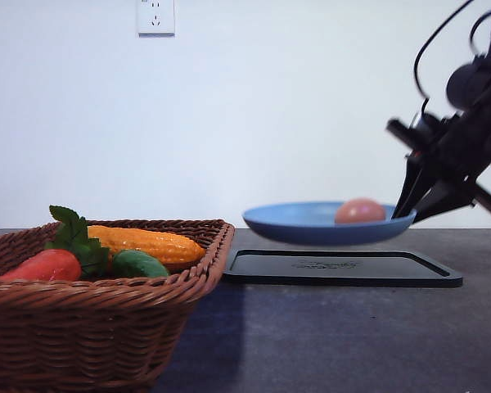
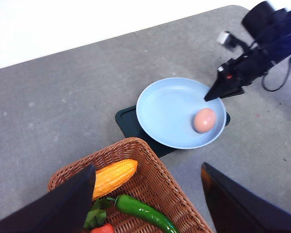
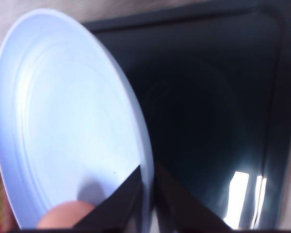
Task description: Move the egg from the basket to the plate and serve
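Note:
The salmon egg (image 1: 360,211) (image 2: 204,120) (image 3: 63,216) lies on the blue plate (image 1: 303,223) (image 2: 167,109) (image 3: 72,121), near its right rim. My right gripper (image 1: 409,214) (image 2: 209,97) (image 3: 148,194) is shut on that rim and holds the plate level, just above the black tray (image 1: 344,270) (image 2: 123,119) (image 3: 208,97). The brown wicker basket (image 1: 106,327) (image 2: 131,143) stands at the front left. My left gripper (image 2: 146,167) hangs open above the basket with nothing between its fingers.
In the basket lie a yellow corn cob (image 1: 147,243) (image 2: 114,175), a red vegetable with green leaves (image 1: 47,264), and a green vegetable (image 1: 137,264) (image 2: 143,212). Bare grey tabletop (image 2: 48,111) surrounds the tray. A white wall stands behind.

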